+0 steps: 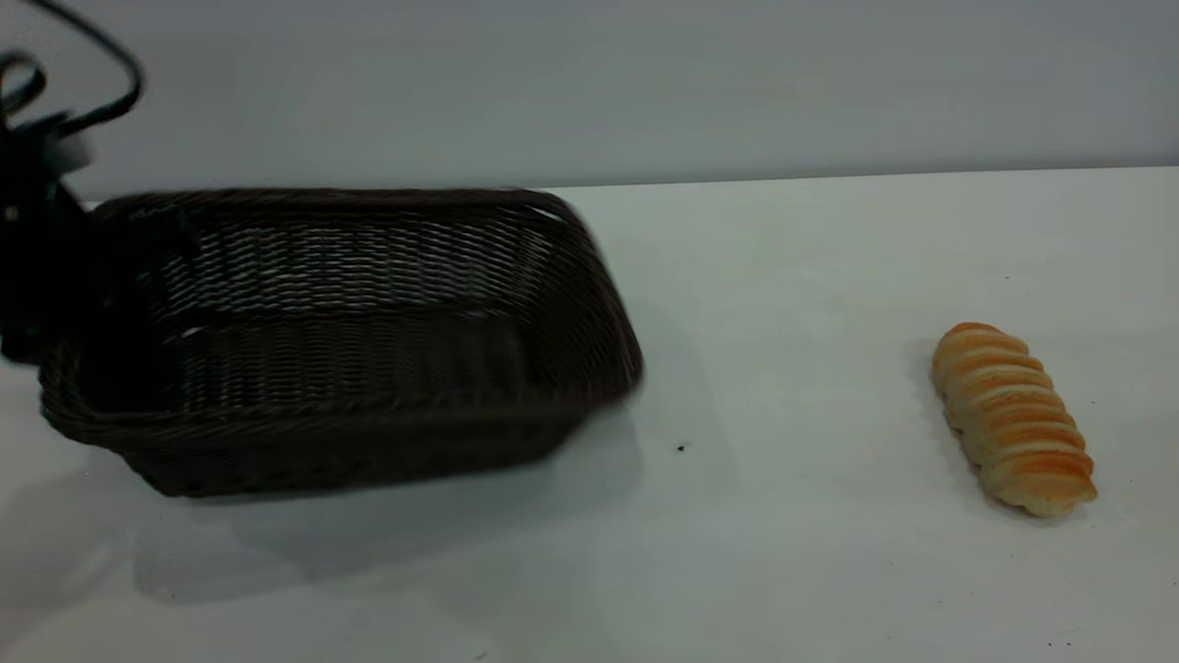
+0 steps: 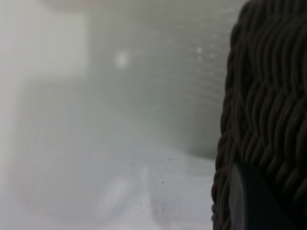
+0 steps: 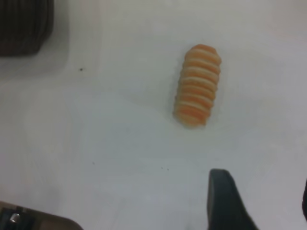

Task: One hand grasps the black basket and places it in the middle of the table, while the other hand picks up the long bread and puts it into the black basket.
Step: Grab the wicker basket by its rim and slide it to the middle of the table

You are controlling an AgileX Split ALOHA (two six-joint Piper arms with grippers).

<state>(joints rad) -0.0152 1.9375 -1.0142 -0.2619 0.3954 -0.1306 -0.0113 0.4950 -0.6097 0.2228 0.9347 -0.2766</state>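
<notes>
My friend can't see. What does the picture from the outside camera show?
A big dark woven basket sits at the left of a white table, with the left gripper at its left end. A small orange bread lies alone at the right.

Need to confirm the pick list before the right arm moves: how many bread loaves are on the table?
1. The long bread lies alone on the table toward its right side, well apart from the black basket, whose visible interior holds no loaf.

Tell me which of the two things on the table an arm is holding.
The basket: the left gripper is at its left rim and its right end looks lifted. The bread lies alone on the table, untouched.
</notes>
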